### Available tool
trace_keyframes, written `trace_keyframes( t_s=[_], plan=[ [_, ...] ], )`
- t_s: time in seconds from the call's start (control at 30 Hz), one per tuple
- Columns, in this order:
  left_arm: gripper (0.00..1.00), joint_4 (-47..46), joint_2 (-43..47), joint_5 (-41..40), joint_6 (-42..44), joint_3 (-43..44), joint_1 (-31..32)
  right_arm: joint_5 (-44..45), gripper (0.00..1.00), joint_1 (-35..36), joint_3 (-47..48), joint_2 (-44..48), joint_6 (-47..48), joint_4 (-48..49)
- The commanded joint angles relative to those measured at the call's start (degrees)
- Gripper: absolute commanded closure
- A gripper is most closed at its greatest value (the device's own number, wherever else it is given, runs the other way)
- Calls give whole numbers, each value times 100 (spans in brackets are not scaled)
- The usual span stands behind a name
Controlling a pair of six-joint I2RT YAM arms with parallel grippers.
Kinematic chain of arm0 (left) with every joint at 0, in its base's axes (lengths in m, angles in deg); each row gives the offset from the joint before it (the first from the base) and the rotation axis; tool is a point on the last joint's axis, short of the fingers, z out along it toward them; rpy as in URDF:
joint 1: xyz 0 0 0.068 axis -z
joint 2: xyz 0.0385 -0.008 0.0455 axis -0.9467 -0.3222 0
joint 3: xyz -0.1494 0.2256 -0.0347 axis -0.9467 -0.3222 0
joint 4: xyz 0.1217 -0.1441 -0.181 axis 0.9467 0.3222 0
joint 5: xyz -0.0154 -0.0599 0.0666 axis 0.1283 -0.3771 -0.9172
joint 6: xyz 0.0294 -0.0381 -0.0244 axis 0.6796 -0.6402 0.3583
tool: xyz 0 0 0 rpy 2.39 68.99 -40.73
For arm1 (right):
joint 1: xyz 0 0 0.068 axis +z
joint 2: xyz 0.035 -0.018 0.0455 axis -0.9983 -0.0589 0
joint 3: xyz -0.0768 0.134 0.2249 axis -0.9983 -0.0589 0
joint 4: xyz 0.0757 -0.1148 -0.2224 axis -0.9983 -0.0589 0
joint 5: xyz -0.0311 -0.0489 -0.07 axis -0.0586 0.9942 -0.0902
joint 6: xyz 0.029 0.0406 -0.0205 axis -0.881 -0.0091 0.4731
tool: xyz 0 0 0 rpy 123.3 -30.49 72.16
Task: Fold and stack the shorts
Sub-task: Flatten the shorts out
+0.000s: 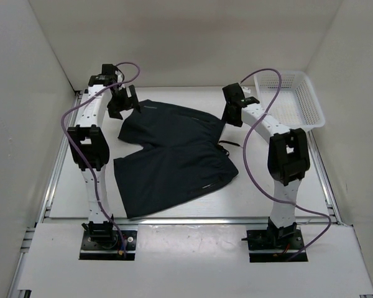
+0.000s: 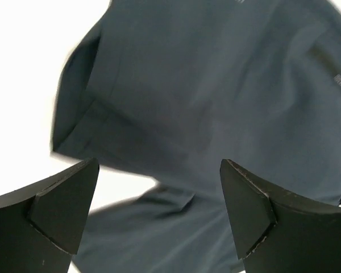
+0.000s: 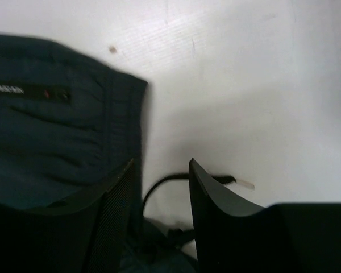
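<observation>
Two black grippers hung over the far edge of the very dark navy soft cloth shorts [image 1: 174, 155], which lay on the white table [image 1: 236, 198] just beneath them and reaching back toward the bases. The left gripper [image 2: 159, 165] had its jaws spread wide and held nothing, with cloth directly below. The right gripper [image 3: 161, 165] had its jaws partly apart and empty, a thin black drawstring [image 3: 159, 185] just beyond its tips. Grasping the shorts' edge seemed the step in hand. It would go best with each gripper closing only on the cloth's edge, so no finger snagged the drawstring and dragged the layers apart.
</observation>
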State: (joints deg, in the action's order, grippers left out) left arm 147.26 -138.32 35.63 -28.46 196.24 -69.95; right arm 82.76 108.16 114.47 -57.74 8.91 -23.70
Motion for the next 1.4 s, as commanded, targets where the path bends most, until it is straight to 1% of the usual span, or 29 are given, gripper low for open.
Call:
trace_keyframes(
  t_s=[0.0, 0.07, 0.1, 0.13, 0.17, 0.2, 0.23, 0.27, 0.3, 0.33, 0.37, 0.4, 0.43, 0.47, 0.5, 0.53, 0.57, 0.63, 0.7, 0.77, 0.83, 0.9, 0.93, 1.03, 1.1, 1.2, 1.37],
  plan=[
    [0, -106, 990, -329, 27, -467, -205, 138, 53, 52, -542, 611, 162, 14],
    [0, -45, 1219, -592, 80, -862, -257, 14, 54, 52, -938, 892, 224, 67],
    [0, -44, 1298, -594, 80, -1021, -258, -73, 56, 52, -1062, 1067, 276, 67],
    [4, -96, 1464, -594, 80, -1205, -310, -126, 56, 52, -1185, 1156, 276, 67],
    [11, -262, 1553, -489, 80, -1599, -310, -257, 57, 52, -1308, 1261, 276, 67],
    [22, -359, 1632, -427, 80, -1794, -310, -336, 57, 52, -1562, 1454, 276, 67],
    [55, -447, 1702, -427, 10, -1961, -371, -415, 57, 52, -1686, 1551, 276, 119],
    [73, -518, 1764, -357, -60, -2215, -372, -494, 57, 52, -1818, 1648, 276, 120],
    [87, -658, 1764, -243, -61, -2322, -433, -617, 57, 52, -2046, 1832, 329, 120],
    [90, -659, 1634, -181, -113, -2393, -433, -618, 58, 52, -2170, 1929, 329, 120],
    [88, -738, 1546, -67, -113, -2394, -486, -688, 58, 104, -2284, 2113, 329, 120],
    [78, -738, 1432, 195, -113, -2394, -486, -689, 58, 105, -2485, 2202, 329, 120],
    [66, -799, 1309, 284, -113, -2394, -486, -689, 58, 105, -2592, 2290, 329, 120],
    [58, -800, 1055, 398, -174, -2202, -486, -741, 58, 105, -2689, 2456, 329, 120],
    [34, -800, 939, 452, -236, -2105, -434, -741, 58, 105, -2777, 2519, 329, 120],
    [28, -800, 843, 452, -289, -2008, -433, -741, 58, 105, -2917, 2589, 329, 120],
    [28, -800, 641, 400, -289, -1911, -346, -741, 58, 105, -2979, 2694, 329, 120],
    [25, -800, 447, 330, -403, -1639, -258, -741, 58, 158, -3093, 2756, 329, 120],
    [27, -739, 122, 277, -464, -1480, -187, -689, 58, 158, -3094, 2817, 329, 68],
    [34, -686, -63, 277, -526, -1357, -134, -689, 58, 158, -3094, 2818, 329, 67],
    [53, -686, -125, 216, -596, -1357, -134, -627, 58, 158, -3094, 2818, 382, 14],
    [67, -686, -64, 215, -597, -1462, -134, -574, 58, 158, -3041, 2818, 382, -38],
    [77, -686, -64, 154, -597, -1532, -134, -574, 58, 158, -3041, 2818, 382, -38],
    [90, -625, 155, 153, -518, -1532, -134, -574, 58, 158, -2980, 2766, 435, -38],
    [90, -571, 305, 14, -378, -1655, -134, -574, 58, 158, -2927, 2765, 435, -38],
    [90, -519, 761, -241, -325, -1883, -134, -574, 58, 158, -2927, 2765, 435, -38],
    [90, -519, 1368, -408, -324, -2296, -187, -574, 58, 158, -2927, 2765, 435, -38]
  ],
)
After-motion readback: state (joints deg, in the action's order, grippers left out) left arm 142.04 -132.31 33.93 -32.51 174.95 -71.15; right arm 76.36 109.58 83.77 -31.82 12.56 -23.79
